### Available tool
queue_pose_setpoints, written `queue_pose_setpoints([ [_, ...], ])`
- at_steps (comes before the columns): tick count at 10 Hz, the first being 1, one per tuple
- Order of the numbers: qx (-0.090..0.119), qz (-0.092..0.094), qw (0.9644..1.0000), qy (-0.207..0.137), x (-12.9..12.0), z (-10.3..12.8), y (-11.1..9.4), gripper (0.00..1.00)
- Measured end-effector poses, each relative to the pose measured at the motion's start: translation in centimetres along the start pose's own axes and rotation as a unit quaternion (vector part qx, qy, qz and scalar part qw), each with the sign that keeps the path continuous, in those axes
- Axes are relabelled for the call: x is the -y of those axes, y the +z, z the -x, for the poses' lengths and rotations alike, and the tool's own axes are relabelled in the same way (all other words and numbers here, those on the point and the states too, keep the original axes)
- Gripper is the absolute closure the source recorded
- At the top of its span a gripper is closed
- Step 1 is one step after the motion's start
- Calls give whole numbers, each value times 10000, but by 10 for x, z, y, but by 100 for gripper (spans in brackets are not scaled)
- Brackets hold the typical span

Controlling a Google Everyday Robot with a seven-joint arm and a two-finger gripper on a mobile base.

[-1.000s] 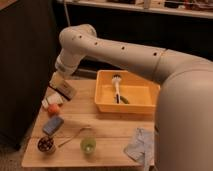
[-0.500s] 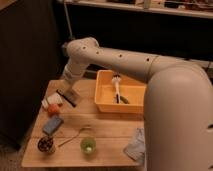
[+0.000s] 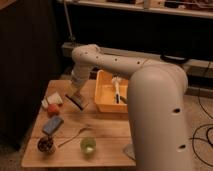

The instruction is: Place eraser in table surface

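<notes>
Hanging from the jaws point(image 3: 75, 97), eraser point(image 3: 77, 102) over table surface point(image 3: 107, 131)

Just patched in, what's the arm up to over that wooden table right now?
The robot's arm reaches over the left part of the table surface, with the gripper above the planks. The eraser, tan with a black face, sits at the gripper's tip, tilted, well above the wood; it is still held. Nearby lie a white wedge, an orange piece, a blue-grey slab, a spoon and a green cup. The yellow bin stands to the right.
</notes>
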Motion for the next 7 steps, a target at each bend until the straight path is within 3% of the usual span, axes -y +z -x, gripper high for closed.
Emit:
queue_pose_setpoints([
  [2, -368, 52, 9993, 75, -3, -7, 16, 84],
  [7, -514, 206, 9978, 373, -30, -17, 45, 33],
])
